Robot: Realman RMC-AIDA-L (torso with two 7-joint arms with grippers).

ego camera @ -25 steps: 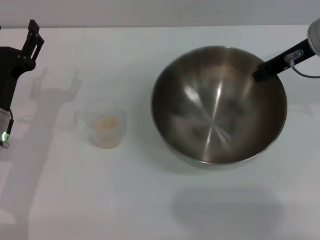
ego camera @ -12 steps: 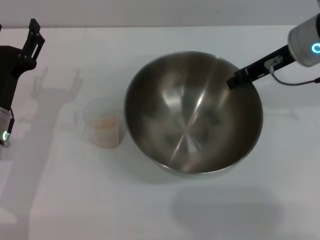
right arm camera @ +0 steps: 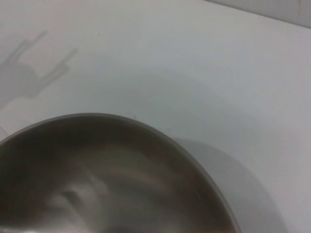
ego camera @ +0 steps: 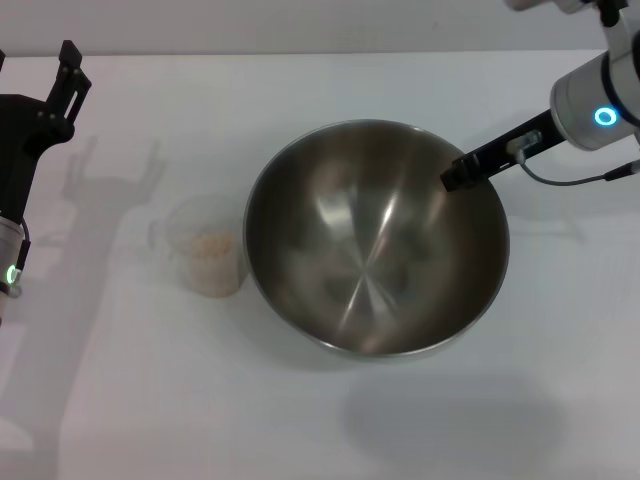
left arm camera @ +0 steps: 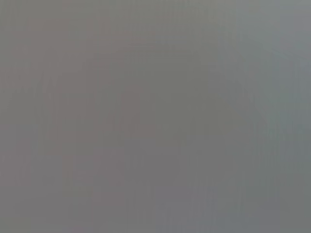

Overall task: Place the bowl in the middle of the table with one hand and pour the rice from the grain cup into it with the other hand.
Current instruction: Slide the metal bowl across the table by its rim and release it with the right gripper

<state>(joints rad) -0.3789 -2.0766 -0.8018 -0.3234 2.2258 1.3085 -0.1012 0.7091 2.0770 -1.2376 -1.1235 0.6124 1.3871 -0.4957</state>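
Your right end effector [ego camera: 462, 175] sits clamped on the far right rim of the stainless-steel mixing bowl [ego camera: 375, 240]; its fingertips are partly hidden by the rim. The bowl stands near the middle of the white tabletop [ego camera: 300, 420], shiny and empty, its left wall just beside the grain cup [ego camera: 208, 247]. You can make out pale rice [ego camera: 213, 246] low in the translucent cup. Bare tabletop lies in front and to the right. Your left end effector [ego camera: 68, 75] hangs at the far left edge, prongs apart, gripping nothing. The left wrist view is blank grey.
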